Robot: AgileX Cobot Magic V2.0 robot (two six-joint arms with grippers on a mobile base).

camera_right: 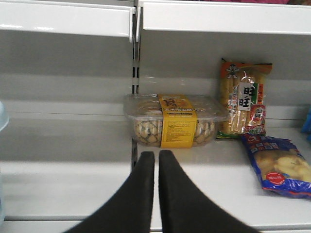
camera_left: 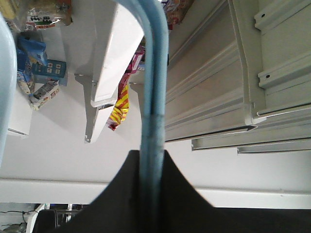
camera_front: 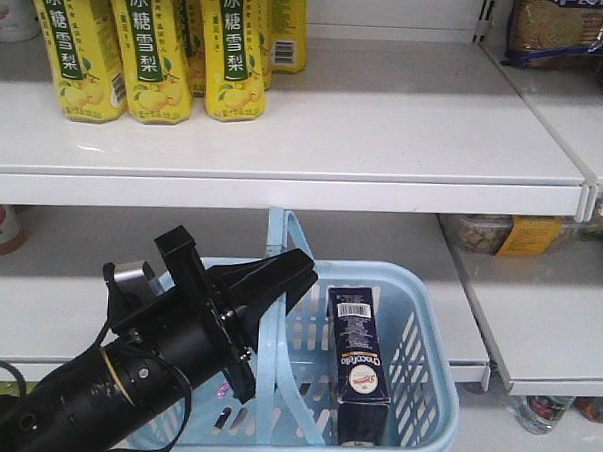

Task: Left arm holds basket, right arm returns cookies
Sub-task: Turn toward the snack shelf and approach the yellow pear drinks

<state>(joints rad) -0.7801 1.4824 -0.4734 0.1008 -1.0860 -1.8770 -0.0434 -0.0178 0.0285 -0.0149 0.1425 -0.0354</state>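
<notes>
1. Clamping my left gripper [camera_left: 149, 155] onto the flat blue handle [camera_left: 153, 73] of the basket [camera_front: 424, 291], I am pressing both dark fingers [camera_left: 116, 199] against the handle's sides. The jaws are standing only as far apart as the handle is thick.
2. My left arm [camera_front: 166, 350] is reaching up from the lower left of the front view (brass-coloured ring and silver knob showing). The basket is sitting below the upper shelf [camera_front: 386, 130], which is carrying the yellow drink cartons [camera_front: 149, 49].
3. The cookies [camera_front: 359, 354] are standing on end inside the basket, to the right of the handle, with the barcode end facing up. They are close to the right wall (whether touching it, I cannot tell).
4. My right gripper [camera_right: 156, 160] is holding nothing. Its two black fingers [camera_right: 138, 194] are lying almost together, leaving only a thin slit between them.
5. It is pointing at a shelf board [camera_right: 73, 184] where a clear biscuit tub [camera_right: 176, 121] with a yellow label is sitting just ahead of the fingertips. A tall cracker packet [camera_right: 243, 99] is standing to the tub's right, and a blue snack bag [camera_right: 279, 167] is lying flat nearer the edge.
</notes>
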